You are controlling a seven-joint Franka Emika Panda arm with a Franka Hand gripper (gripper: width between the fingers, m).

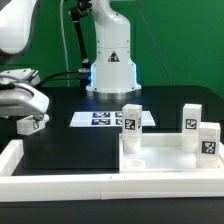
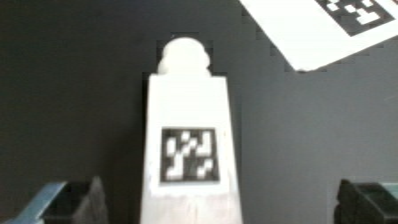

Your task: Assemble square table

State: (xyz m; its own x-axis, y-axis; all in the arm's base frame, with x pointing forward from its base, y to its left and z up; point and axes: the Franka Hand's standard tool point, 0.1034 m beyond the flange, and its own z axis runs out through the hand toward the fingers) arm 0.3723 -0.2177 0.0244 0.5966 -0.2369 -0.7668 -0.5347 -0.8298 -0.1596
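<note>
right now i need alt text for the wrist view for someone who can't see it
A white table leg with a rounded peg on one end and a black-and-white tag on its face lies on a black table, seen from above at a slant. The open claw frames it, one dark finger on each side. A corner of the marker board shows at one edge.

Tagged leg [image 2: 185,140] between hand [image 2: 222,205] fingers; marker board [image 2: 329,30] corner beyond.

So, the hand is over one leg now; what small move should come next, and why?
Probably close the hand on the leg. In the wrist view the leg runs between the two fingers, which stand open with a dark gap on each side, so nothing grips it yet. Whether the hand is low enough I cannot tell.
</note>
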